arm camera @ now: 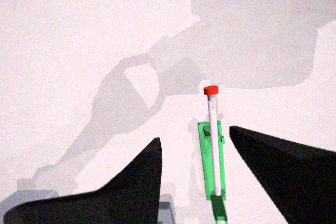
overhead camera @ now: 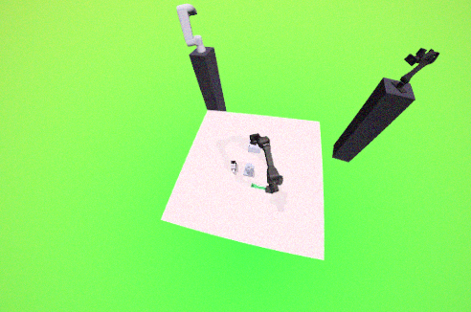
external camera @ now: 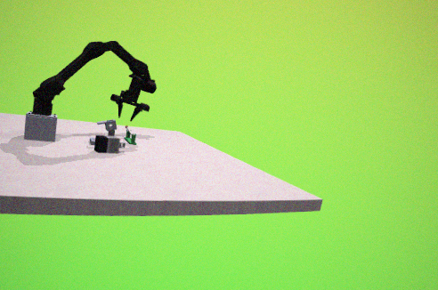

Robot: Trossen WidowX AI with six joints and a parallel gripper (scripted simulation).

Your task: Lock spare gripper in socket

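"As you read the exterior view rightwards, what comes first?"

"A grey block (overhead camera: 254, 149) (external camera: 41, 128) under the arm, toward the left edge of the tabletop (overhead camera: 202, 196) (external camera: 188, 178) (arm camera: 40, 50). Then the spare gripper (overhead camera: 234, 167) (external camera: 107, 144), nearer the front edge than the mount (overhead camera: 249, 169) (external camera: 110, 126)."

"And the hand (overhead camera: 272, 189) (external camera: 125, 119) (arm camera: 194, 136)?"

"Fingers apart, nothing gripped, above the tabletop."

"Where's the pin (external camera: 126, 128) (arm camera: 214, 145)?"

"Out of the socket, at the green holder (overhead camera: 258, 187) (external camera: 131, 138) (arm camera: 205, 160), on the far right corner's side of the mount, red head showing."
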